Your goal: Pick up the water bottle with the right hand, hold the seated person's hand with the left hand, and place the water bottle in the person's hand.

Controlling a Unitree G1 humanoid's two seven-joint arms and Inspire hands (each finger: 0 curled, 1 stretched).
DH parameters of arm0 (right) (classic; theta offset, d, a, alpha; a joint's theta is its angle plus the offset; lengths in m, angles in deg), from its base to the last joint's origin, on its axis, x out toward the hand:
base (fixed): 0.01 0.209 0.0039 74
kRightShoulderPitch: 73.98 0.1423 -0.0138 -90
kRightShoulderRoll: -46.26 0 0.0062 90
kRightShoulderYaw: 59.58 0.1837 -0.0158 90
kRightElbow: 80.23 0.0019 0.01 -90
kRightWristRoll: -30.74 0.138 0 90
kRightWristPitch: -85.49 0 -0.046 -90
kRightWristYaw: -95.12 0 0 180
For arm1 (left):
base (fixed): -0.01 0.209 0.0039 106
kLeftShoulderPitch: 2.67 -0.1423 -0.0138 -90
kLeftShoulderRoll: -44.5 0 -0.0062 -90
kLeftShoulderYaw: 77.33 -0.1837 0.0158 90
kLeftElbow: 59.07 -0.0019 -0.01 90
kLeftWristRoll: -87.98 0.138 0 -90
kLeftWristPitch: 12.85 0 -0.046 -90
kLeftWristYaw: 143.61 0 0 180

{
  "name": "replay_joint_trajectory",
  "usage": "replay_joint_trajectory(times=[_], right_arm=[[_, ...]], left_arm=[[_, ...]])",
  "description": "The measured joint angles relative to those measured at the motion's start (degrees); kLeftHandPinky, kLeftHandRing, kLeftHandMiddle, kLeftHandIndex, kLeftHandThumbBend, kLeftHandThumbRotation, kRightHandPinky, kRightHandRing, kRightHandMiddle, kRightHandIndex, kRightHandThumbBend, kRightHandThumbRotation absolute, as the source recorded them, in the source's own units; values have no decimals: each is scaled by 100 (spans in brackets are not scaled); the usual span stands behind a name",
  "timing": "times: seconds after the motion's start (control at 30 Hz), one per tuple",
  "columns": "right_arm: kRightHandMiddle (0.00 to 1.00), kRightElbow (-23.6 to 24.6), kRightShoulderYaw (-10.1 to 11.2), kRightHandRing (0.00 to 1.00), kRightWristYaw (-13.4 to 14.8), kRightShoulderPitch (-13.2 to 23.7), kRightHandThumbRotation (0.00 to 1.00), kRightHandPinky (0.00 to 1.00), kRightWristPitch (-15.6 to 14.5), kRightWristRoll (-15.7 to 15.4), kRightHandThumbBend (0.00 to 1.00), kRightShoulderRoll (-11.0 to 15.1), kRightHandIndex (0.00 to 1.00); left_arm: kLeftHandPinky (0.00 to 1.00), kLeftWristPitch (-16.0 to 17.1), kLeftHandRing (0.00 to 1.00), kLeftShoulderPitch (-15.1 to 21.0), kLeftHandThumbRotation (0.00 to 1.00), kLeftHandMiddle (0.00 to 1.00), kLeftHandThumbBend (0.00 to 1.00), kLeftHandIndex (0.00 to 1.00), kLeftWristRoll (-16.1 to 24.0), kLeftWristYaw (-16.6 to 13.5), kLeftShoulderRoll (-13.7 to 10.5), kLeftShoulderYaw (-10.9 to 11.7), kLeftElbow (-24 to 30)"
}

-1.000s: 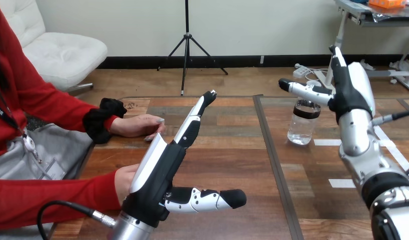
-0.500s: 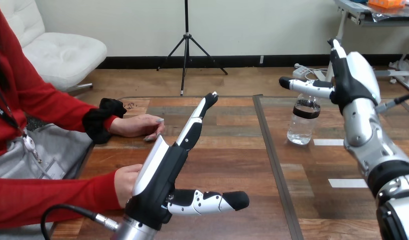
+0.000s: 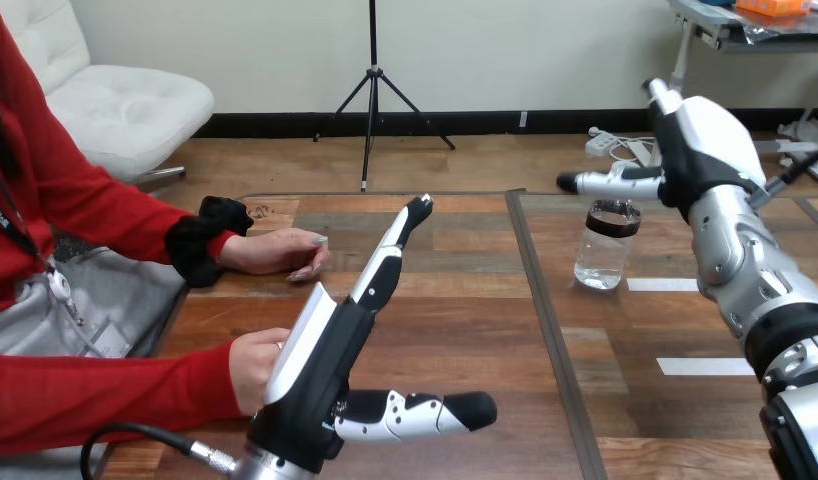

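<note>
**Bottle on the counter, both hands open**

The water bottle (image 3: 606, 245) is seen standing upright on the counter (image 3: 465, 300), at the right side. The right hand (image 3: 690, 150) is held up just over it, fingers (image 3: 663, 102) straight and wide (nothing is gripped). The left hand (image 3: 330, 350) is held up too, fingers straight, thumb spread. The person's hand (image 3: 251, 365) is seen just beside it.

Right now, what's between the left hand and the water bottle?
In the head view, only bare table, crossed by its dark seam, separates the left hand and the water bottle.
</note>
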Motion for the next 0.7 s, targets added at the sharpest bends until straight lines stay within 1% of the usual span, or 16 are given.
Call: replay_joint_trajectory(times=[0.37,0.5,0.6,0.7], right_arm=[[92,-38,-331,91,-388,25,54,84,-68,-281,100,110,92],[90,-59,-388,89,-483,26,53,80,-84,-323,100,127,90],[89,-77,-486,88,-529,26,52,78,-86,-419,100,145,89],[87,-91,-580,86,-575,26,54,77,-85,-521,100,158,88]], left_arm=[[100,5,100,-130,60,100,100,100,0,1,3,-40,124],[100,6,100,-165,60,100,100,100,4,-1,7,-43,193],[100,6,100,-211,59,100,100,100,6,-2,9,-47,273],[100,6,100,-265,59,100,100,100,5,-1,9,-60,364]])
